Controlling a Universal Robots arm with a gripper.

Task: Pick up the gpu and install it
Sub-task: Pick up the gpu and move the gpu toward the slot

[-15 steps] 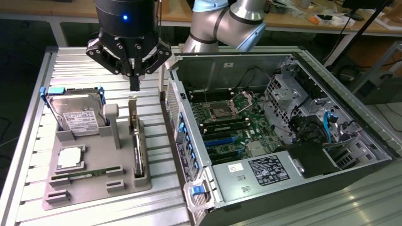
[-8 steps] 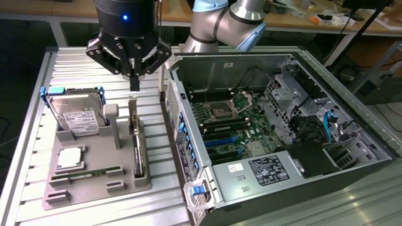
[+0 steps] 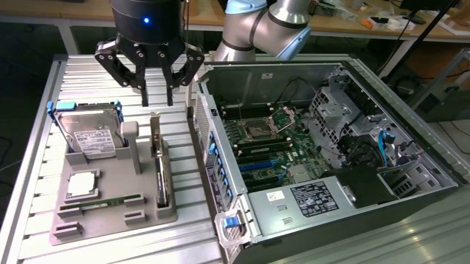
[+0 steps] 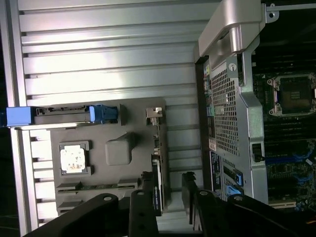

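Note:
The gpu [image 3: 160,165] stands on its edge in a slot of the grey holder tray [image 3: 110,217], its silver bracket end pointing toward the back of the table. My gripper [image 3: 157,103] hangs a little above the card's bracket end, open, with nothing between the fingers. In the wrist view the gpu [image 4: 157,153] runs as a thin dark strip toward my gripper [image 4: 167,177], whose two black fingers stand apart. The open computer case [image 3: 220,181] lies to the exterior view's right of the tray, its motherboard [image 3: 268,148] exposed.
A silver hard drive [image 3: 92,136] with a white label leans in a blue-cornered cradle on the tray. A processor chip [image 3: 81,184] and a green memory stick [image 3: 103,203] also sit in the tray. The case's metal wall [image 4: 232,123] rises close beside the card.

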